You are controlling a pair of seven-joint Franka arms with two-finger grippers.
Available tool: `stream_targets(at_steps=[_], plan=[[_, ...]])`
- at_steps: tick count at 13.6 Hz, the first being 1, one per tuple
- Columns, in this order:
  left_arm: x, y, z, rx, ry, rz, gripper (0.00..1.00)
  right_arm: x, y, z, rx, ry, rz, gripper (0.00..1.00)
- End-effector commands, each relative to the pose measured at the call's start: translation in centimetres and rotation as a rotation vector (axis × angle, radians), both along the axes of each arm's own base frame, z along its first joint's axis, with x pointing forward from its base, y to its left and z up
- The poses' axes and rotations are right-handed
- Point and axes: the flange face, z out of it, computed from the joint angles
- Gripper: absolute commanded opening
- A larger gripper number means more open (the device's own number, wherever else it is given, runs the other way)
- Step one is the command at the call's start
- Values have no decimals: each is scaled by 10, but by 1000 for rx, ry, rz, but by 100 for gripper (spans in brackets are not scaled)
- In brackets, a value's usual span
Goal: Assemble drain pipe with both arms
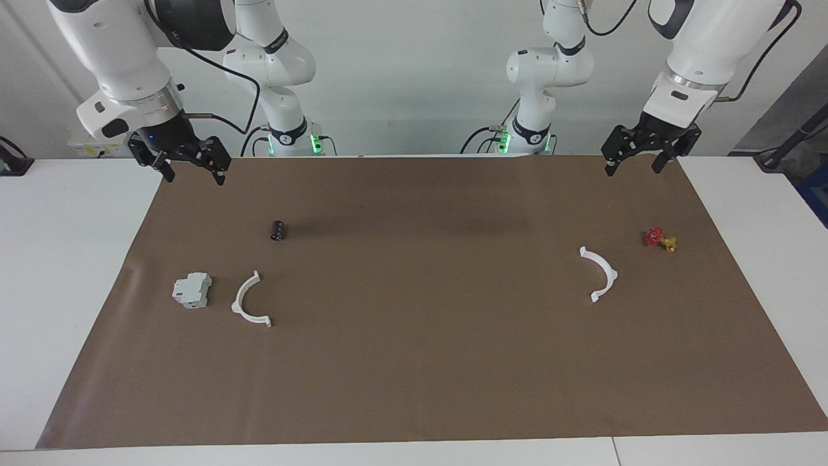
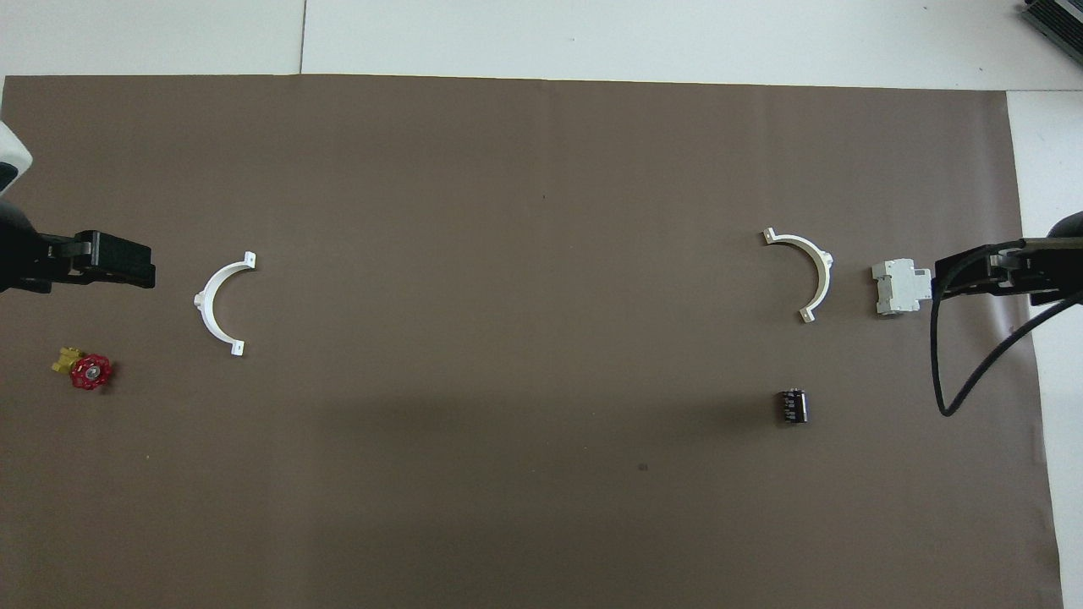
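lying well apart, two white half-ring arcs (image 1: 251,301) (image 1: 600,274), seemingly tabbed; both grippers (image 1: 192,173) (image 1: 637,163) spread.

mat (image 1: 414,362): plain brown, no pattern
counter (image 1: 65,259): white
half-ring by left arm (image 1: 599,274): white
half-ring by right arm (image 1: 248,303): white
boxy block (image 1: 192,289): grey-white
small cylinder (image 1: 278,230): black, faint pale markings
valve piece (image 1: 660,239): red wheel, yellow body at its 4 o'clock in the facing view
left end effector (image 1: 637,158): black
right end effector (image 1: 187,165): black
arms (image 1: 550,71): white, black bands, green lights at bases
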Motion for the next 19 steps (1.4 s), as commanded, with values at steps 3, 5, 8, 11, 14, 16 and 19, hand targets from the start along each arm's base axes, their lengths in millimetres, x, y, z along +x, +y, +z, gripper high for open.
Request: stream_targets(at_steps=[3,5,8,11,14,16,19], plan=[[-8,2,1,-15,10,13,100,-1,1,1,24,-11,6,100],[-8,1,1,-15,10,12,100,-1,0,1,24,-11,2,100],[-8,1,1,-16,10,12,100,3,1,0,24,-46,14,100],[-8,1,1,-15,10,12,100,8,8,-8,25,-60,33,100],[-8,2,1,-15,10,13,100,24,14,-41,26,-56,68,100],[-8,2,1,-15,10,13,100,41,15,-84,33,-90,184,100],[-8,1,1,-15,10,12,100,71,14,-166,46,-115,376,100]])
